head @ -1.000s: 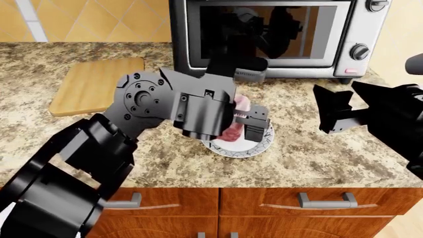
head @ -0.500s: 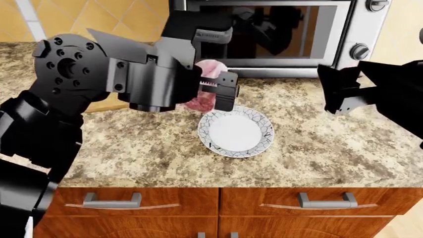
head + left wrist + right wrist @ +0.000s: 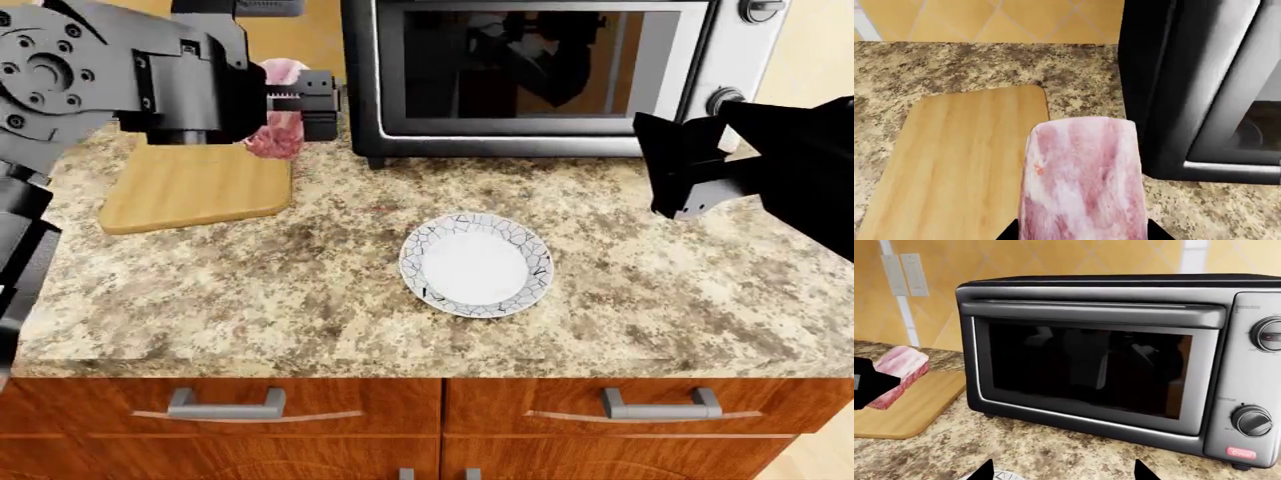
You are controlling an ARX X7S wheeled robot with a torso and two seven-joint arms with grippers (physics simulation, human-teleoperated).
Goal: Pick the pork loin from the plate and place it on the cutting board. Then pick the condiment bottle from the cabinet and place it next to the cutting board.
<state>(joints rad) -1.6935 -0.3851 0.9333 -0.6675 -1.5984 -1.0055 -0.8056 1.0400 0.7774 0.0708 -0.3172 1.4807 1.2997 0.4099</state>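
The left pincer (image 3: 291, 108) pinches the pork loin (image 3: 278, 125), held in the air above the right-hand edge of the cutting board (image 3: 187, 185), close beside the toaster oven (image 3: 534, 70). The loin's long axis runs away from the pincer toward the tiled back wall (image 3: 1001, 20). The plate (image 3: 477, 265) lies bare on the granite desk (image 3: 267, 300), well apart from the board, open desk around it. The right pincer (image 3: 667, 170) hangs above the desk's right side, spread open.
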